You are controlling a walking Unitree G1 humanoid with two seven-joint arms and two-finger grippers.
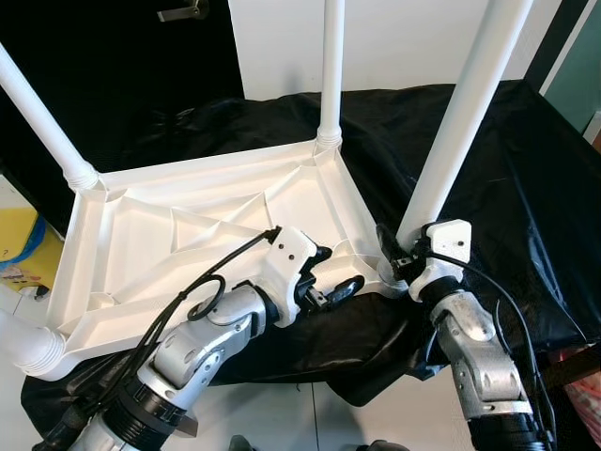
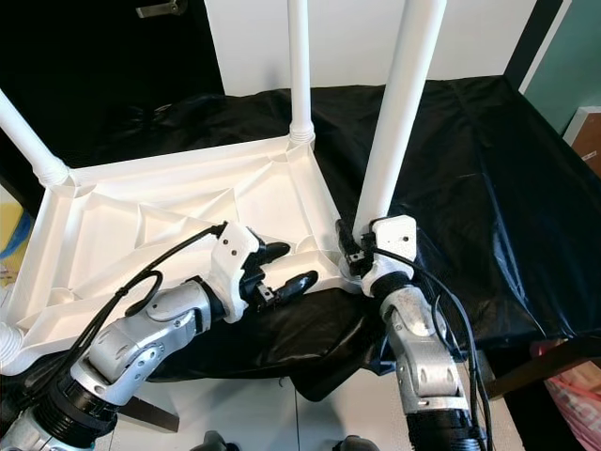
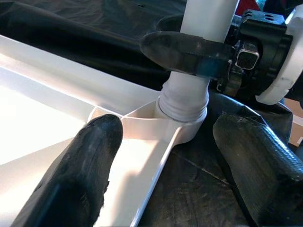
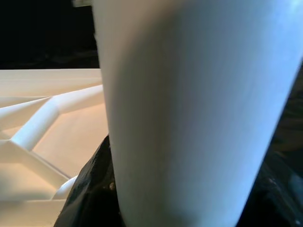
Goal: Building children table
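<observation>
White plastic is the stuff of this job: the children's table top (image 1: 225, 235) lies upside down on a desk draped in black cloth (image 1: 526, 188), with a leg at each of its corners. Starting at the left, the left hand (image 1: 331, 272) hovers open over the near right corner of the top, one finger (image 3: 71, 175) over the ribbed underside and the other outside the rim, gripping nothing. To its right, the near right leg (image 1: 460, 122) stands with its threaded collar in the corner socket (image 3: 182, 125), leaning a little. The right hand (image 1: 399, 254) is closed around that leg just above the collar.

This looks like the seating or tightening of the last leg. To do it well, the left hand should press down on the rim beside the socket so the top cannot turn, while the right hand brings the leg upright before twisting, lest the thread cross and jam.
</observation>
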